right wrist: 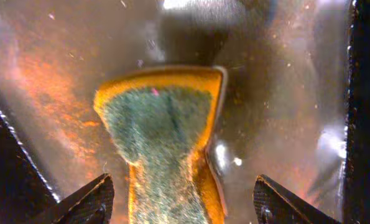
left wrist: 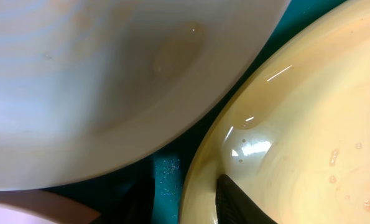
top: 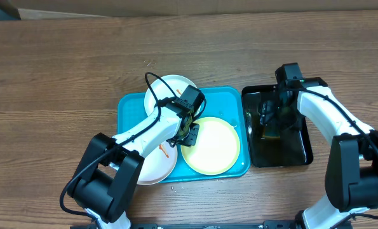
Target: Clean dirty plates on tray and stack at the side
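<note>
Wooden table [top: 61,63], glossy yellow-green plate [top: 214,149]

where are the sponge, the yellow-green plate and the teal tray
sponge [right wrist: 160,124], right wrist view, on its green scouring face
yellow-green plate [top: 211,147], overhead view, on its bare centre
teal tray [top: 130,105], overhead view, on bare floor near its far left corner

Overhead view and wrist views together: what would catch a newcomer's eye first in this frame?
The large bright teal plastic tray in the middle of the wooden table stands out first, carrying a pale yellow-green round plate and two white round plates. To its right, the smaller black tray holds a yellow sponge with a green scouring face, which lies between the open fingers of the right gripper.
</note>
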You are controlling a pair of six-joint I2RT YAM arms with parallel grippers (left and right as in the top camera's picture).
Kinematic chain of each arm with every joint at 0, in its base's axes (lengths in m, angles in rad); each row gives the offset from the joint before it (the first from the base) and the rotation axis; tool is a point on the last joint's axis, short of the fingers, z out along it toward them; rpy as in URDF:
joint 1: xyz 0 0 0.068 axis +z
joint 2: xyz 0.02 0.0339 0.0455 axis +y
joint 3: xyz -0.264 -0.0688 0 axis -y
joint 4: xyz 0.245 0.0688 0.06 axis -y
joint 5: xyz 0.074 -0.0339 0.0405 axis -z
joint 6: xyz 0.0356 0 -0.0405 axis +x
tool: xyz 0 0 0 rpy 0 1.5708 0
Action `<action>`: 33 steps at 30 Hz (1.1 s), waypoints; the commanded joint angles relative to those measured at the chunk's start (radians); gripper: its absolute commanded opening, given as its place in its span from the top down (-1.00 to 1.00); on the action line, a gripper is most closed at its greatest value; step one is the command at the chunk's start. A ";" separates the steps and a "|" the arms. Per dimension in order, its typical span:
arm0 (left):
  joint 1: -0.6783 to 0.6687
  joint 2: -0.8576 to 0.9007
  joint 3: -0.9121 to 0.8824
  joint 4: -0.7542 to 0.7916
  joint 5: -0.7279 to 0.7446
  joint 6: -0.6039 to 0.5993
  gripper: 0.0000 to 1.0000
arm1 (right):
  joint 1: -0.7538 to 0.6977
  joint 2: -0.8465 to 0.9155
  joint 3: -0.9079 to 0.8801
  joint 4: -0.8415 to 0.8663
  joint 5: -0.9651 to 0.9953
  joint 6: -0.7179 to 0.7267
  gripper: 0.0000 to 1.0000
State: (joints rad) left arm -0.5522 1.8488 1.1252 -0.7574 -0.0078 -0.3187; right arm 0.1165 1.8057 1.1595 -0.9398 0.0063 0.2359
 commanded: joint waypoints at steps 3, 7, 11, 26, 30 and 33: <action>0.002 0.029 -0.009 0.007 0.009 -0.004 0.42 | -0.006 -0.016 -0.070 0.039 0.000 0.004 0.02; 0.002 0.029 -0.013 0.005 0.019 -0.003 0.41 | -0.008 -0.016 -0.077 0.045 0.000 0.005 0.93; 0.002 0.029 -0.018 0.002 0.027 -0.003 0.38 | -0.023 -0.016 -0.034 0.041 0.000 0.004 -0.33; 0.002 0.029 -0.018 0.003 0.027 -0.003 0.34 | -0.036 -0.014 -0.055 0.135 0.021 0.005 0.67; 0.002 0.029 -0.018 0.003 0.027 -0.003 0.35 | -0.071 -0.014 -0.045 0.131 0.061 0.029 0.41; 0.002 0.029 -0.018 0.003 0.027 -0.003 0.34 | -0.097 -0.014 -0.019 0.117 -0.020 0.009 -0.04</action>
State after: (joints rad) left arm -0.5522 1.8488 1.1225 -0.7540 0.0147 -0.3191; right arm 0.0544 1.8057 1.1126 -0.8154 0.0227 0.2466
